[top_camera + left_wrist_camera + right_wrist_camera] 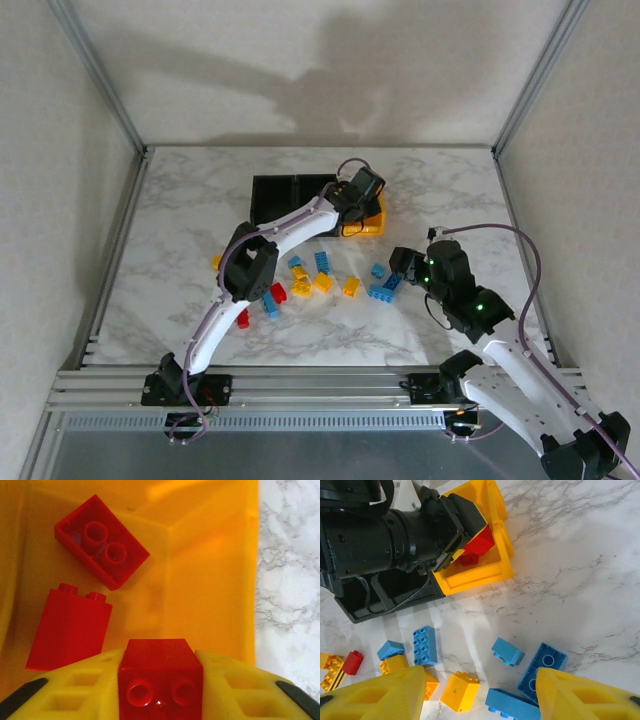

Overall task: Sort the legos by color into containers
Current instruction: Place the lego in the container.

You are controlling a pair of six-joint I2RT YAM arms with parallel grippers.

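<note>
Red brick pinched between left fingers, hanging inside the yellow bin.
Two more red bricks lie on the bin floor, so I judge this to be the drop. To do it well I'd keep low over the bare floor near the right wall, part the fingers just enough, then lift straight up so nothing gets dragged out. Left arm reaches forward over the loose pile, wrist tipped down into the bin, which sits just right of the black bins. Right fingers are spread wide and empty, hovering above blue bricks on the worktop, with the wrist angled toward the bins.
</note>
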